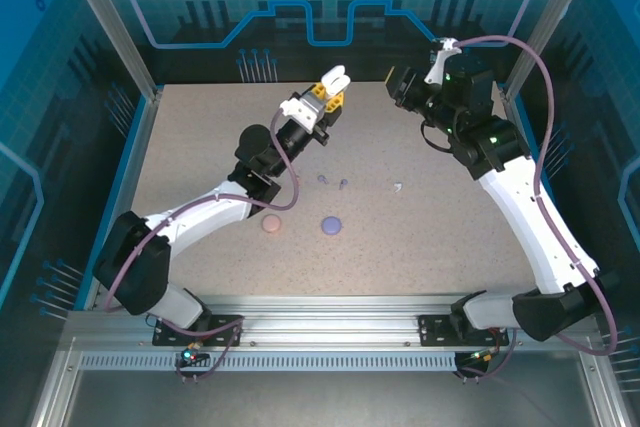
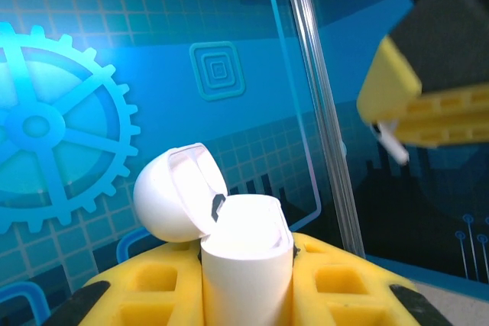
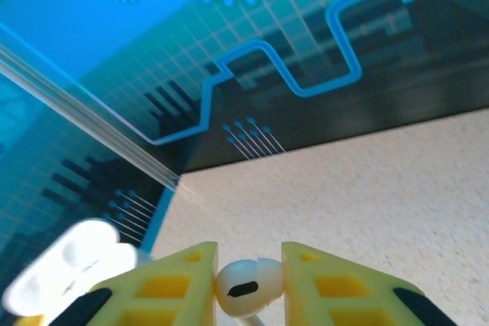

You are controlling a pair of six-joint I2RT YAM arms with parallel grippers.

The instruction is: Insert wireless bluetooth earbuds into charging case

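My left gripper [image 1: 333, 84] is raised over the far middle of the table and shut on a white charging case [image 2: 246, 257]. The case stands upright between the yellow fingers with its lid [image 2: 172, 192] flipped open to the left. My right gripper [image 1: 397, 88] hovers just to its right, shut on a white earbud [image 3: 248, 288] with the stem pointing down. The case [image 3: 65, 265] appears blurred at the lower left of the right wrist view. Another white earbud [image 1: 398, 187] and two purple earbuds [image 1: 322, 179] [image 1: 343, 183] lie on the table.
A closed pink case [image 1: 271, 224] and a closed purple case [image 1: 330, 225] rest on the speckled table [image 1: 440, 237] nearer the arm bases. Blue patterned walls and aluminium posts [image 1: 115, 27] enclose the workspace.
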